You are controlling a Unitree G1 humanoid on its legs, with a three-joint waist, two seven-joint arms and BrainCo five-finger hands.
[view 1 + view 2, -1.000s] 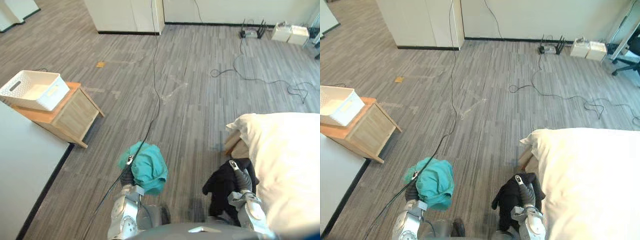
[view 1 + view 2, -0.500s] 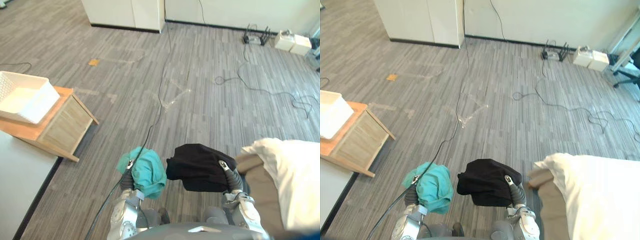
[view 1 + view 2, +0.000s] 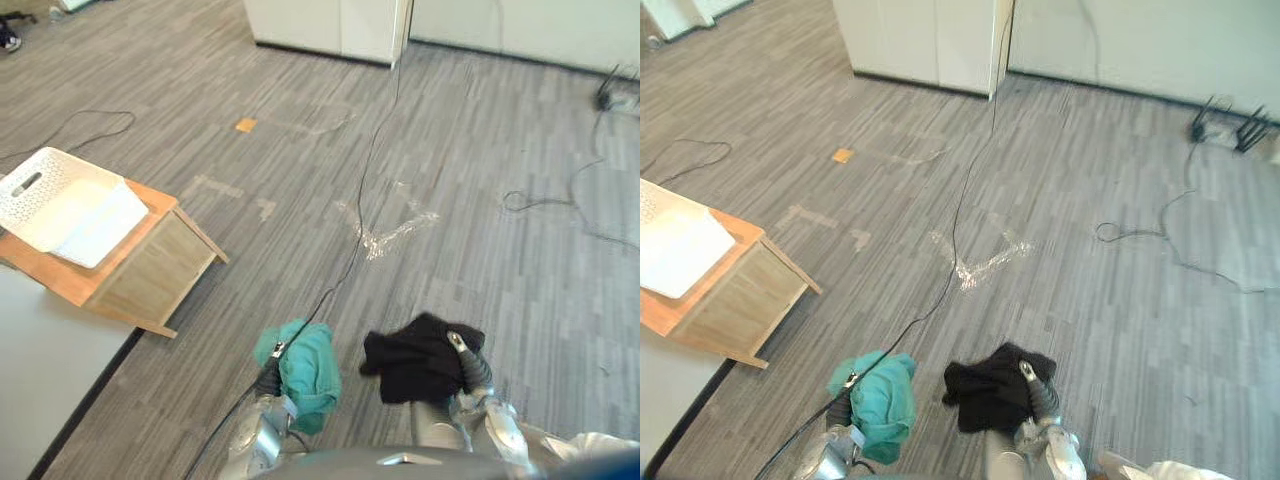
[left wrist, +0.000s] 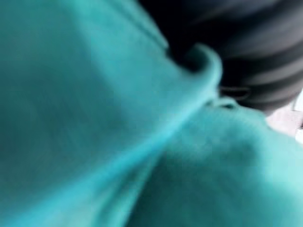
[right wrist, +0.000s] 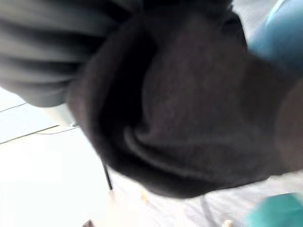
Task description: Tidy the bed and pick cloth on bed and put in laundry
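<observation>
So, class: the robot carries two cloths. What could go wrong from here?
The black cloth drapes loosely over the right hand and could slip to the floor. The white basket on the wooden stand is far off to the left; the teal cloth at the left hand might be dropped short.

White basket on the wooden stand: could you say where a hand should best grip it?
Probably by the slot handle in the end wall of the white basket, coming from above: it sits upright and open-topped on the wooden stand.
</observation>
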